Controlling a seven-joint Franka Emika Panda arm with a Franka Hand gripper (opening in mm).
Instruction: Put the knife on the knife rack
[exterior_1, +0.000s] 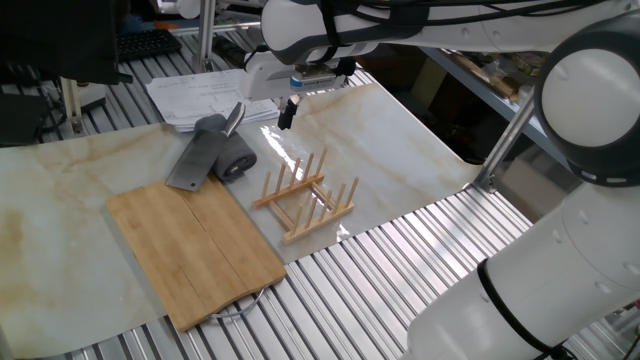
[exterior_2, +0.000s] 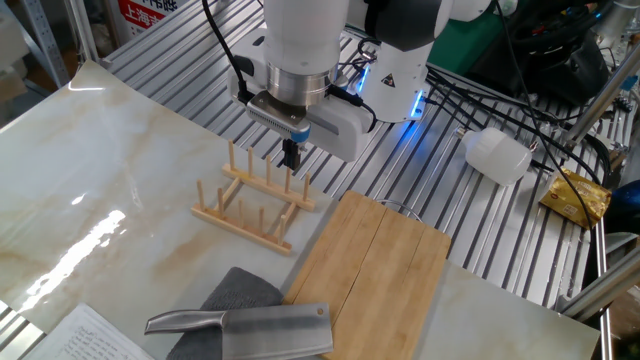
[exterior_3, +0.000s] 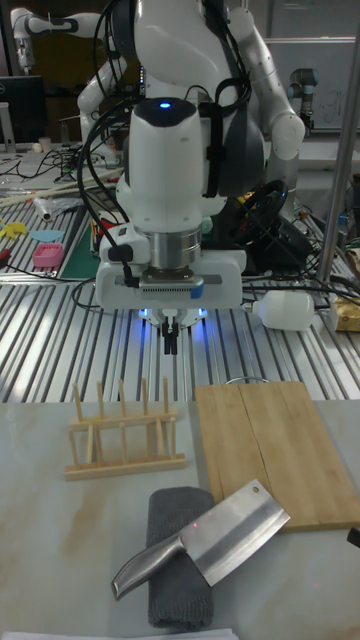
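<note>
The knife (exterior_1: 197, 155) (exterior_2: 262, 331) (exterior_3: 215, 545) is a cleaver with a broad grey blade and a silvery handle. It lies across a dark grey rolled cloth (exterior_1: 235, 157) (exterior_3: 178, 575) beside the bamboo board. The knife rack (exterior_1: 307, 195) (exterior_2: 255, 197) (exterior_3: 122, 427), light wood with upright pegs, stands on the marble mat with nothing in it. My gripper (exterior_1: 287, 112) (exterior_2: 291, 157) (exterior_3: 171, 342) hangs in the air above and behind the rack, well away from the knife. Its fingers are pressed together with nothing between them.
A large bamboo cutting board (exterior_1: 195, 250) (exterior_2: 375, 265) (exterior_3: 275, 450) lies next to the rack. Papers (exterior_1: 200, 95) rest at the far edge of the mat. A white bottle (exterior_2: 497, 156) (exterior_3: 288, 312) lies on the slatted metal tabletop.
</note>
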